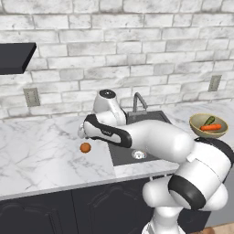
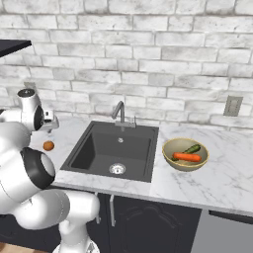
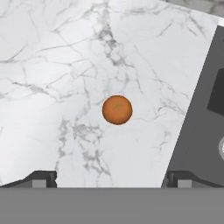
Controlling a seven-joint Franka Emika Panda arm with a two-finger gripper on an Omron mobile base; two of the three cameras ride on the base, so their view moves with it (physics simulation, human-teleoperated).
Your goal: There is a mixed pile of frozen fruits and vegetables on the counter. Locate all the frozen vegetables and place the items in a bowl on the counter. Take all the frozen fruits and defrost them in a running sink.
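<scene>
A: Orange and round, one fruit (image 3: 117, 110) lies on the white marble surface (image 3: 52, 87), well left of the sink (image 2: 111, 148). From the hand camera it sits just about centred between the two finger tips (image 3: 41, 179), with bare marble all round it and nothing touching it.

B: And the pincer (image 3: 112, 181) itself?

A: Released, its jaws spread wide and nothing between them. It hangs above the fruit, not touching it. In the left base camera the arm (image 1: 151, 137) reaches across the front of the sink towards that side, and the orange ball (image 1: 85, 147) shows just below the hand. The right base camera shows the same ball (image 2: 48, 146) on the marble, near the basin's left rim.

B: Where are the vegetables?

A: Both in the bowl (image 2: 170, 148), which stands on the surface just right of the sink. The carrot (image 2: 187, 157) lies across the bowl, and the dark green stick (image 2: 190, 148) lies behind it, tilted. The left base camera gives the same: bowl (image 1: 197, 128), carrot (image 1: 210, 127), green stick (image 1: 209, 120).

B: Anything in the basin?

A: Its black floor shows the round silver drain (image 2: 117, 169), and the grey faucet (image 2: 120, 112) stands at the back rim. No water is running
</scene>
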